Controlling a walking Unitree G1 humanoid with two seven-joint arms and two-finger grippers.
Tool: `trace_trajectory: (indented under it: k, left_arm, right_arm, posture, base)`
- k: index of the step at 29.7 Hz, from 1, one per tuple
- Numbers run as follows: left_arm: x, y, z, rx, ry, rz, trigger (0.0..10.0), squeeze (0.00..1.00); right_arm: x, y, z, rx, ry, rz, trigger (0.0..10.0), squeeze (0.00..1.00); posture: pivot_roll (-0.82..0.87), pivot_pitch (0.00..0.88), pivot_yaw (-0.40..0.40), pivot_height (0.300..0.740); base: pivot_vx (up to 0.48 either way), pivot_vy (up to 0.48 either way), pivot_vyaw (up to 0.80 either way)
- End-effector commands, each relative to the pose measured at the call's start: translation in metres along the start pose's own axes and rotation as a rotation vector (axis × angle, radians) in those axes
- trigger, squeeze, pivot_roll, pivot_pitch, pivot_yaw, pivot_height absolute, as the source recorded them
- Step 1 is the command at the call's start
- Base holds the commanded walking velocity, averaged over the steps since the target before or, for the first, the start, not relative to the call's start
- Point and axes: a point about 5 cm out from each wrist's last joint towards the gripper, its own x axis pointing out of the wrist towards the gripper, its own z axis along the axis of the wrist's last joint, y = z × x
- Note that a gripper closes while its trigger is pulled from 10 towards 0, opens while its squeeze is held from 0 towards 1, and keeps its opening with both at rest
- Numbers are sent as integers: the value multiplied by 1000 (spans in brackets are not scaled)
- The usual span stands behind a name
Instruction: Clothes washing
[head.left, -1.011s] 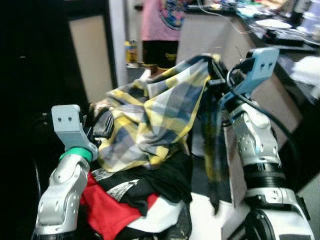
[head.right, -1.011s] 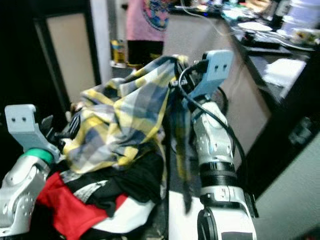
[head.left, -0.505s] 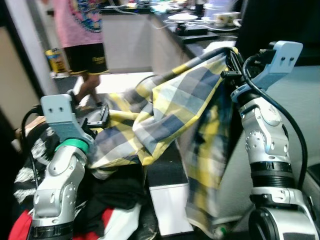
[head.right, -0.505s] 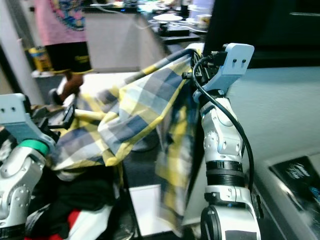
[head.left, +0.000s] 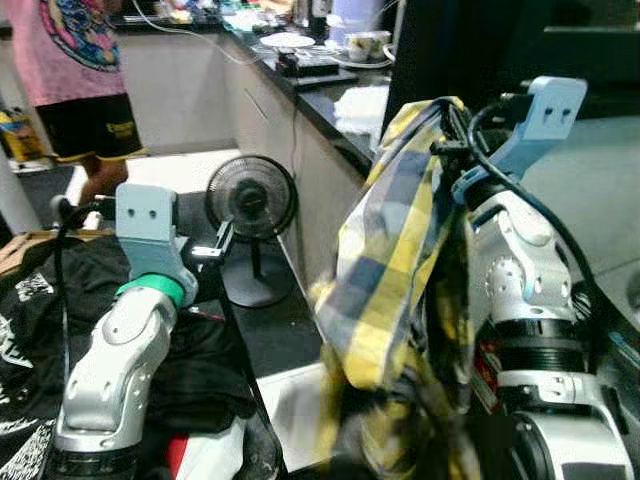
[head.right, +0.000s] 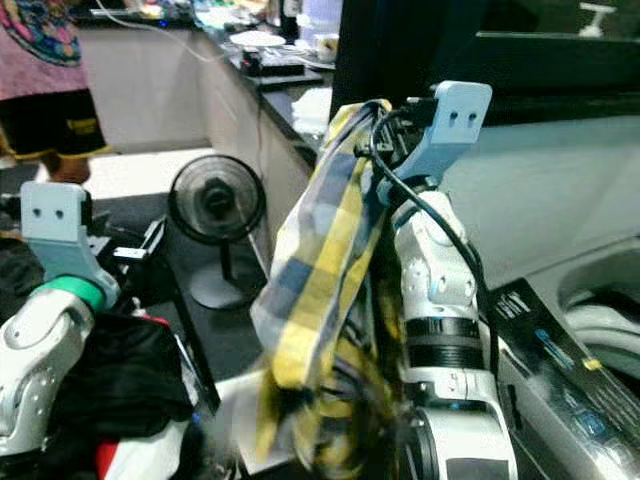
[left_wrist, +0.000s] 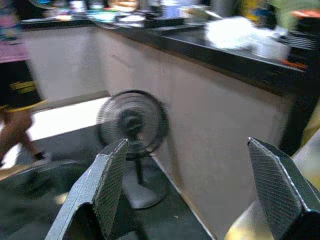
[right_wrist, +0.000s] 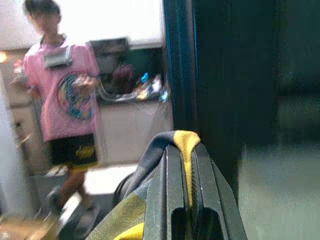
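Right wrist view: right gripper (right_wrist: 187, 200) pinches plaid shirt (head.left: 400, 270), its hem cut off; left gripper (left_wrist: 192, 185) spread empty near fan (head.left: 251, 198).

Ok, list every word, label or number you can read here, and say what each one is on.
Nothing can be read for certain.
Black shorts on the person: a small yellow mark, too blurred.
Pink shirt: a round coloured print, no legible words.
Washing machine panel: small labels, too small to read.
Black garment in the pile: white print, illegible.
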Motion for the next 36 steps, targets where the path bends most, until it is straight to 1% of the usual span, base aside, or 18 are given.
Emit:
trace_trajectory:
  k: [1,5,6,8,10,11,14,18,20,21,23,25,26,27,28,30,31,36]
  left_arm:
    - [0,-13,-2,14,0,-69,10000,0]
    - [-1,-20,-2,27,-1,-129,10000,0]
    - [-4,-29,-2,32,-5,-204,10000,0]
    - [-9,-44,-3,28,-5,-305,10000,0]
    - [-9,-44,-3,28,-5,-305,10000,0]
    - [-10,-47,-4,32,-4,-316,10000,0]
    - [-8,-43,-5,32,-9,-289,10000,0]
    - [-7,-39,-2,32,-27,-268,10000,0]
    - [-3,-24,12,-4,-100,-168,10000,0]
    - [-3,-24,12,-4,-100,-168,10000,0]
    - [2,-6,21,-30,-124,-26,10000,0]
    - [2,-1,21,-39,-111,4,10000,0]
    - [2,3,20,-50,-106,21,10000,0]
    - [2,3,20,-50,-106,21,10000,0]
    - [2,4,20,-57,-104,24,10000,0]
    - [2,4,20,-57,-104,24,10000,0]
    - [-1,4,23,-53,-117,27,10000,0]
    - [-3,6,28,-43,-136,36,10000,0]
  right_arm:
    - [-4,1,-6,31,28,24,10000,0]
    - [-7,2,-9,56,45,45,10000,0]
    - [-8,3,-10,61,52,66,10000,0]
    - [-20,23,-12,100,90,327,10000,0]
    - [-20,23,-12,100,90,327,10000,0]
    - [-27,31,-15,127,123,417,10000,0]
    - [-34,39,-20,160,167,507,10000,0]
    - [-34,39,-19,150,159,493,10000,0]
    - [-15,34,4,240,11,322,10000,0]
    - [-15,34,4,240,11,322,10000,0]
    - [2,29,40,379,-170,173,10000,0]
    - [5,28,52,396,-213,145,10000,0]
    - [9,25,60,324,-222,119,10000,0]
    - [9,25,60,324,-222,119,10000,0]
    - [10,24,64,262,-217,107,10000,0]
    - [10,24,64,262,-217,107,10000,0]
    - [11,28,58,134,-157,137,10000,0]
    - [9,35,46,97,-103,178,10000,0]
  posture:
    - [118,4,59,740]
    - [117,4,63,740]
    - [116,4,64,740]
    - [109,1,70,740]
    - [109,1,70,740]
    - [110,3,69,740]
    - [111,4,64,740]
    - [114,5,62,740]
    - [120,4,56,740]
    - [120,4,56,740]
    - [124,2,53,740]
    - [122,0,50,740]
    - [121,0,49,740]
    - [121,0,49,740]
    - [121,0,49,740]
    - [121,0,49,740]
    - [117,0,41,740]
    - [121,4,32,740]
  base:
    - [0,0,-800]
    - [0,0,-800]
    - [0,0,-800]
    - [0,0,-800]
    - [0,0,-800]
    - [0,0,-800]
    - [0,0,-800]
    - [0,0,-800]
    - [0,0,-800]
    - [0,0,-800]
    - [0,0,-800]
    - [0,0,-800]
    - [0,0,-800]
    - [0,0,-800]
    - [0,0,-800]
    - [0,0,-800]
    - [0,0,-800]
    - [0,0,-800]
